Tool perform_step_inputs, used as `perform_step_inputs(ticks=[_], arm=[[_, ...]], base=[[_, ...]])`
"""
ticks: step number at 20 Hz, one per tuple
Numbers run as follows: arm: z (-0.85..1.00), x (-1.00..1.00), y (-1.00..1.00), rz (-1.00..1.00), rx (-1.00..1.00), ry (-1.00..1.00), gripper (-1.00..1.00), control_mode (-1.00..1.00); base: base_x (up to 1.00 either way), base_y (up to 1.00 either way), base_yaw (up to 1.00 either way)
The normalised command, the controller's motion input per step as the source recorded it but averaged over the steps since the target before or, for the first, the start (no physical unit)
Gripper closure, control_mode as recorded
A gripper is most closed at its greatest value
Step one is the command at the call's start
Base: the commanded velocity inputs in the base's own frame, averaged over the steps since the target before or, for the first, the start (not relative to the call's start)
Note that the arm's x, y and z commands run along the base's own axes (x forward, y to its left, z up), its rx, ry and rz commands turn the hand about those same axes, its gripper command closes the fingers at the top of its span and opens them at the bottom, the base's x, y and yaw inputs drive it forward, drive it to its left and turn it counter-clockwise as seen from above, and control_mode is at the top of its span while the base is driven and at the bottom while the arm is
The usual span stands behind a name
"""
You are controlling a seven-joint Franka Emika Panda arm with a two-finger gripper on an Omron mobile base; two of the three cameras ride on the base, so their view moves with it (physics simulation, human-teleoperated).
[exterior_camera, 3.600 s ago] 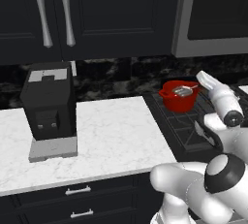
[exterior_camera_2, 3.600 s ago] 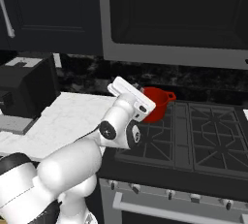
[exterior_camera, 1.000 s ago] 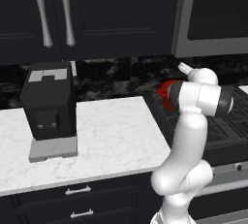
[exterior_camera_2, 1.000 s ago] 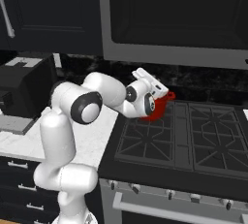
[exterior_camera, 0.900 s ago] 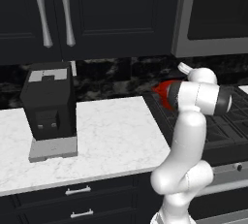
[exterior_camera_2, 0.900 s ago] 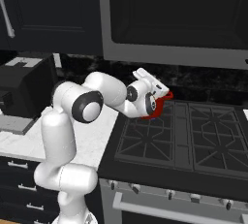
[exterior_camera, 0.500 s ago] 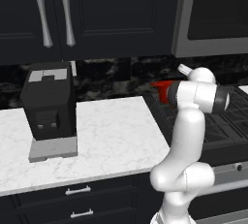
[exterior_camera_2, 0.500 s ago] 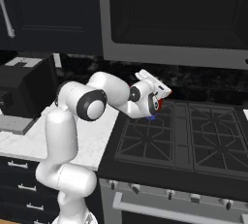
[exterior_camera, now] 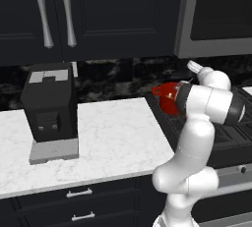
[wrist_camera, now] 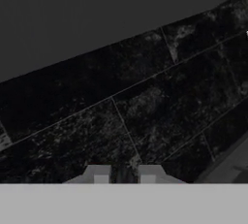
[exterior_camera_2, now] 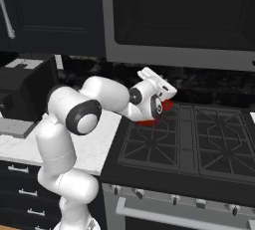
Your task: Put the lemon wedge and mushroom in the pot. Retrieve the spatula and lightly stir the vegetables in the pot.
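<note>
Red pot [exterior_camera: 168, 97] on stove's [exterior_camera_2: 199, 144] far left burner, mostly behind the arm.
Round, so no long axis; one handle points left. Gripper [wrist_camera: 124, 175] faces dark tiled backsplash [wrist_camera: 145, 102], fingers nearly together, holding nothing visible.

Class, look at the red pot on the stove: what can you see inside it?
Only a little can be told. The red pot sits on the stove, but the robot's arm covers much of it; part of its opening shows, with something small and pale and a bit of grey metal inside.

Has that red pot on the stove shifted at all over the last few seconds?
Yes. The red pot has shifted a little to the left on the stove, toward the marble counter's edge; the arm has also swung in front of it.
</note>
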Motion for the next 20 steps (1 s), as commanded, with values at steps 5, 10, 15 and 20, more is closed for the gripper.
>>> perform_step_inputs(ticks=[5, 10, 15, 20], arm=[[0.26, -0.33, 0.18, -0.01, 0.00, 0.12, 1.00, -1.00], [-0.06, -0.07, 0.42, 0.00, 0.00, 0.29, 1.00, -1.00], [-0.07, 0.00, 0.35, 0.00, 0.00, 0.17, 1.00, -1.00], [-0.31, 0.07, 0.23, 0.00, 0.00, 0.02, 1.00, -1.00]], base=[[0.00, 0.00, 0.00], [0.00, 0.00, 0.00], [0.00, 0.00, 0.00], [0.00, 0.00, 0.00]])
